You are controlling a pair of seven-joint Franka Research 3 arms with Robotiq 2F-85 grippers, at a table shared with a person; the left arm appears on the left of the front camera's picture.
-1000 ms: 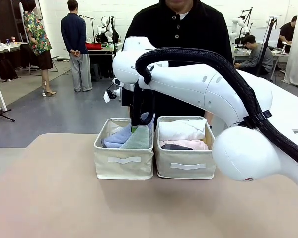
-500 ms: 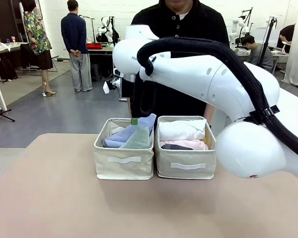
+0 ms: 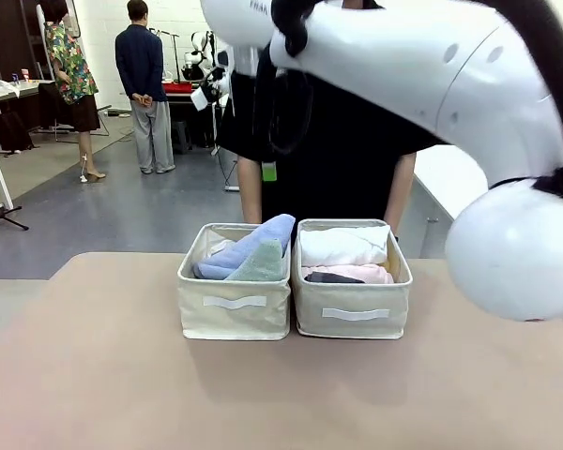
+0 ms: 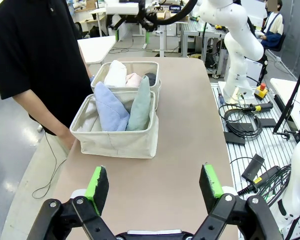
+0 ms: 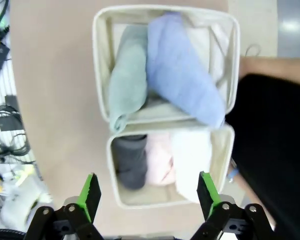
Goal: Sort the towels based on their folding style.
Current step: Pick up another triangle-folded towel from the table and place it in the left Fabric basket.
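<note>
Right wrist view — fingers (image 5: 90, 192) spread, empty, high above the towels (image 5: 182, 65) in two bins (image 5: 101, 85).

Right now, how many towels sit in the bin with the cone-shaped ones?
3: the blue towel and the green towel lean side by side in one bin. A white towel behind them is partly hidden.

Open tabletop (image 3: 122, 375) near, left and right of two touching cream bins (image 3: 235, 305); person's torso (image 3: 328, 169) blocking far side.
</note>
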